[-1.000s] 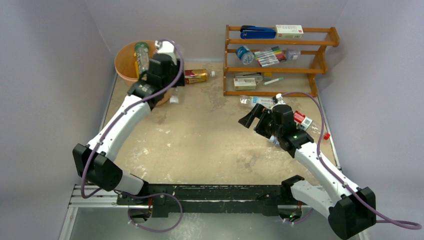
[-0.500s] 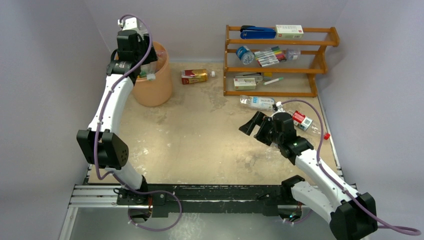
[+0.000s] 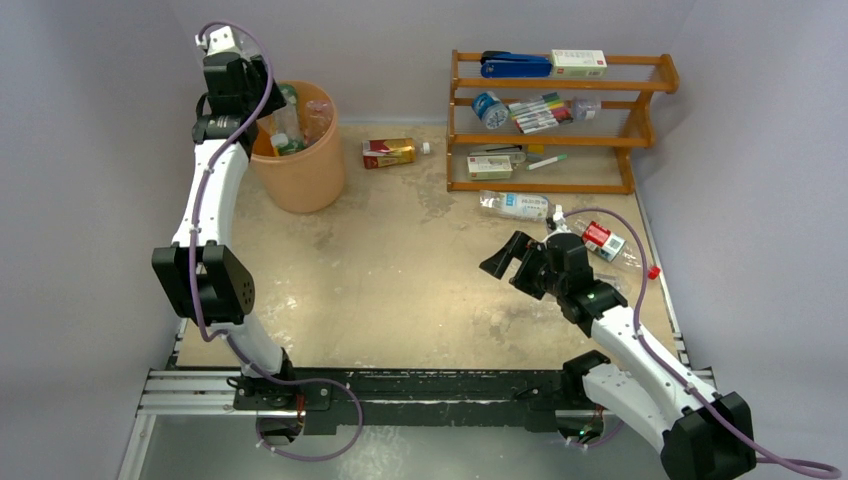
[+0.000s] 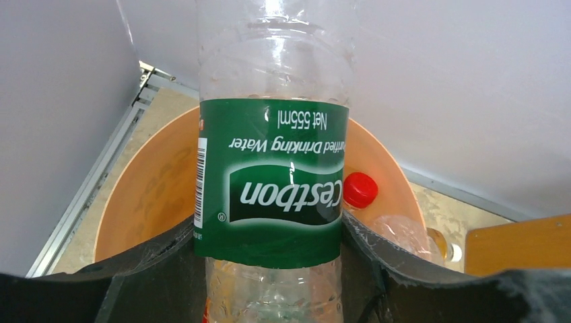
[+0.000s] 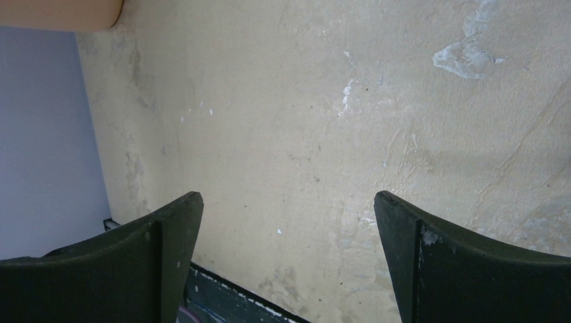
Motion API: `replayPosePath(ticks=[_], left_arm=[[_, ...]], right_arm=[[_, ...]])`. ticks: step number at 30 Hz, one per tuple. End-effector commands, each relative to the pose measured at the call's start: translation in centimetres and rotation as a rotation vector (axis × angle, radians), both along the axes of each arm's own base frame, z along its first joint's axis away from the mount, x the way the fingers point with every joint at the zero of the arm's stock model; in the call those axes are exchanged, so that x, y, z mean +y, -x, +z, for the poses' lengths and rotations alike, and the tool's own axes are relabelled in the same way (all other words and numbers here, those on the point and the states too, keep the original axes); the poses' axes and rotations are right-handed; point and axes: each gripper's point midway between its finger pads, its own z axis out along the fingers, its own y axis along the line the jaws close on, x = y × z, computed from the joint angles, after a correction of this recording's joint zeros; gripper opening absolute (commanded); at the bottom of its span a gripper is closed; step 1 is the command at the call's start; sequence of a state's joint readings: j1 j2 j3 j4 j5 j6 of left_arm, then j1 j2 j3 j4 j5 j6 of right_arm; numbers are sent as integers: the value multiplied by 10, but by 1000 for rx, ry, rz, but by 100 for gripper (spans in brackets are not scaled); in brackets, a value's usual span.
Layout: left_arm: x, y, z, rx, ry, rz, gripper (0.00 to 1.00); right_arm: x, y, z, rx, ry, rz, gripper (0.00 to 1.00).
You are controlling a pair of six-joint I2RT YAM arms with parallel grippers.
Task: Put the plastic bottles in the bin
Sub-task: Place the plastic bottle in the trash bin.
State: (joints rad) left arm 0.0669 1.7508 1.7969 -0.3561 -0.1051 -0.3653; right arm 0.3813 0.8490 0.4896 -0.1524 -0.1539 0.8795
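1. Far left, the left gripper (image 4: 269, 282) is clamped on a clear water bottle with a green label (image 4: 273, 182). Its black fingers (image 4: 158, 269) press against both sides of the label. The bottle hangs over the open mouth of the peach-orange bin (image 3: 300, 175).
2. Inside the bin lie other clear bottles, among them a red-capped bottle (image 4: 360, 190).
3. Right of the bin, a boxy red-and-gold bottle (image 3: 388, 152) lies on its side on the table (image 3: 400, 260), apart from the bin.
4. Farther right, a clear bottle with a blue-and-white label (image 3: 515, 205) lies flat just in front of the wooden rack (image 3: 640, 125).
5. The right gripper (image 3: 500, 254) hangs above bare tabletop with its jaws spread wide, holding nothing.
6. Just past its wrist, a red-labelled bottle (image 3: 605, 240) lies near the table's right edge, partly hidden by the arm.
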Motion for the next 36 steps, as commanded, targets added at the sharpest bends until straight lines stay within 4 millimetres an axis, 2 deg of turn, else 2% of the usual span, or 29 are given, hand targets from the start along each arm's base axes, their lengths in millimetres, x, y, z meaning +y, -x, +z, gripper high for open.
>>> replayPosePath(ticks=[1,9,17,21,26,30,34,36], left_arm=[[16,-14,22,-94,3,52,58],[41,-18,24,-124,-39,153,59],[65,-17,-16,-64,-78,265,61],[75,-14,-25,-51,-107,316,64],[74,-18,-28,-43,-99,313,71],[74,-15,-28,-21,-86,320,82],[74,-4,-19,-32,-73,335,86],[74,3,-8,-52,-58,348,87]], right_arm=[[6,1,8,-29,-33,23,100],[6,5,-2,-12,-30,27,100],[9,4,-9,2,-36,44,100],[10,4,-12,5,-35,49,100],[13,5,-15,10,-45,60,100],[14,4,-15,9,-47,64,100],[14,3,-13,5,-46,63,100],[13,1,-11,1,-43,62,100]])
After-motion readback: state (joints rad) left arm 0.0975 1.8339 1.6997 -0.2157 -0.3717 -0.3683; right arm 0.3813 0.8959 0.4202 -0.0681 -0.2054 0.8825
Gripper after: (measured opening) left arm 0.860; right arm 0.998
